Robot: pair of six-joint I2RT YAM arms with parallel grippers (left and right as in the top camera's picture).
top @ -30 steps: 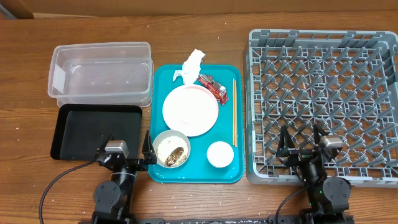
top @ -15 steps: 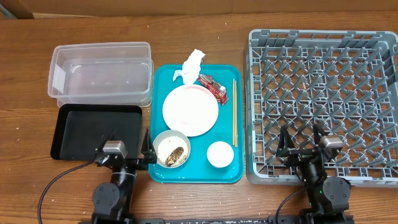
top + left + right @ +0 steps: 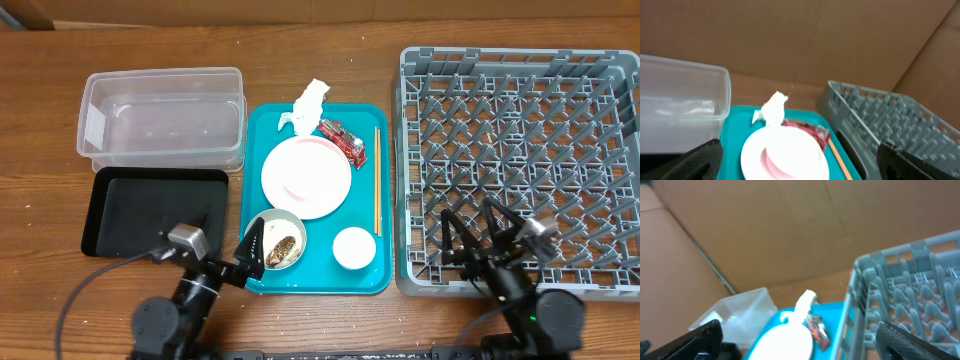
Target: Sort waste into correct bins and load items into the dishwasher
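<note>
Wooden table [image 3: 330, 55] carries tub [image 3: 160, 125], black tray [image 3: 150, 210], teal tray [image 3: 258, 135] (central), rack [image 3: 520, 150].

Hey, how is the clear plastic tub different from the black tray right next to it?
The clear tub is see-through with tall walls; the black tray is opaque and much shallower. The clear tub sits farther from the robot, the black tray nearer. Both are rectangular, similar in footprint, look empty, and lie left of the teal tray.
</note>
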